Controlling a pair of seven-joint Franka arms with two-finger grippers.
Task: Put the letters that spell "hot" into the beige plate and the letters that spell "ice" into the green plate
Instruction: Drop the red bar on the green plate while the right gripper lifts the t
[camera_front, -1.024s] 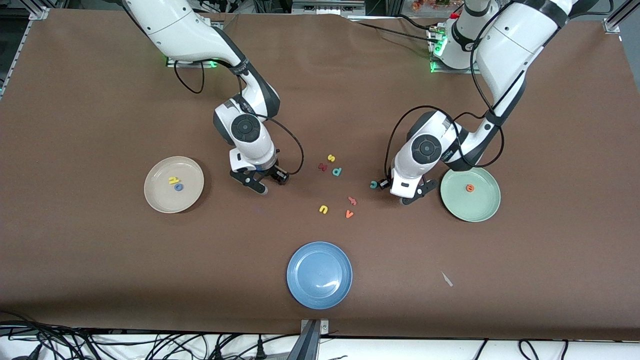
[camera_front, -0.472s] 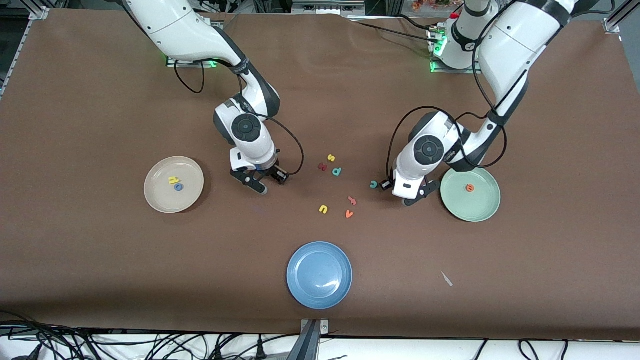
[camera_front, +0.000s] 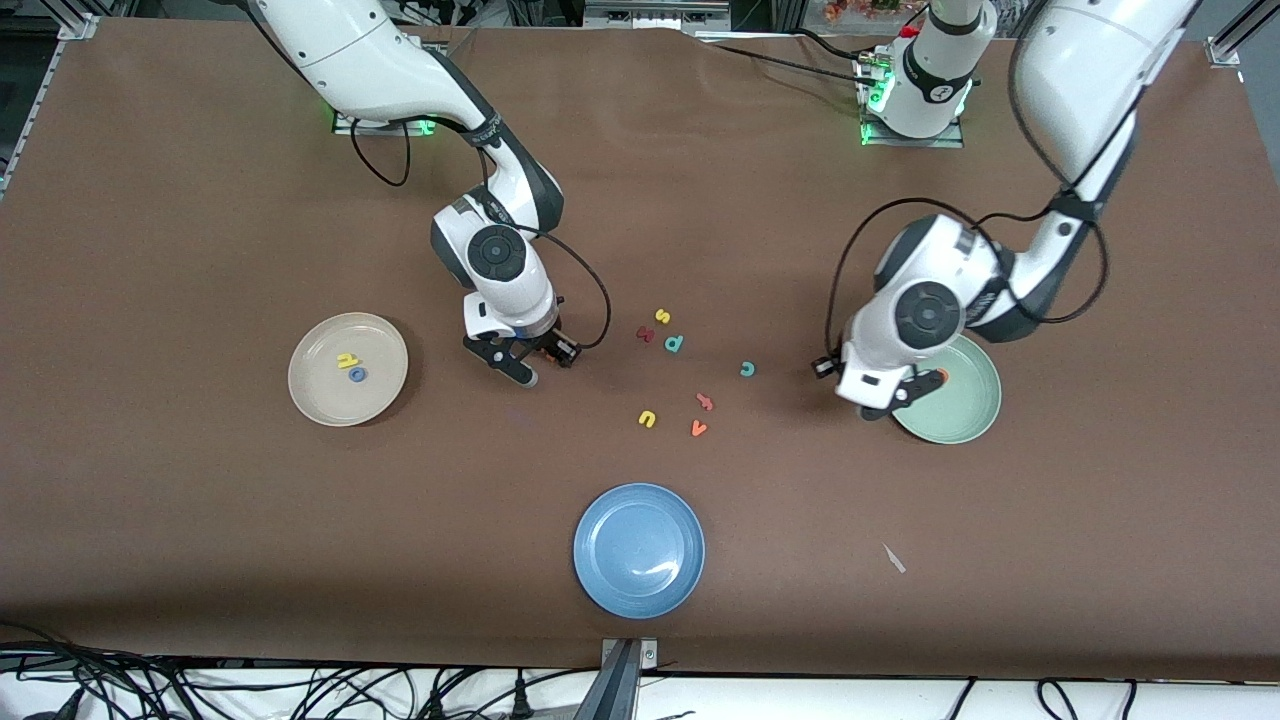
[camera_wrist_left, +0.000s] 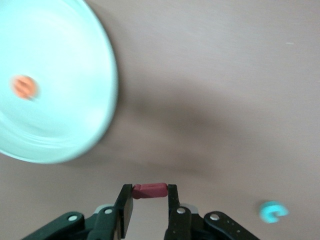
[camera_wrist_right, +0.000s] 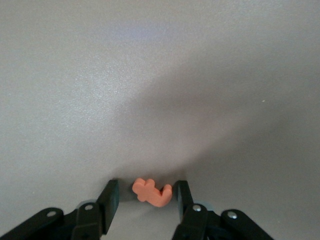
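Your left gripper (camera_front: 893, 402) has swung away from the teal c (camera_front: 747, 369) to the green plate's (camera_front: 965, 415) rim, clamped on the red i (camera_wrist_left: 149, 190). Your right gripper (camera_front: 520, 365), mid-table, straddles the orange t (camera_wrist_right: 152, 192), one finger (camera_wrist_right: 111, 200) not touching.

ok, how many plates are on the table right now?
3. The round cream-beige plate is toward the right arm's end. The round pale green plate is toward the left arm's end. The round blue plate is between them, nearest the front camera. None appear hidden.
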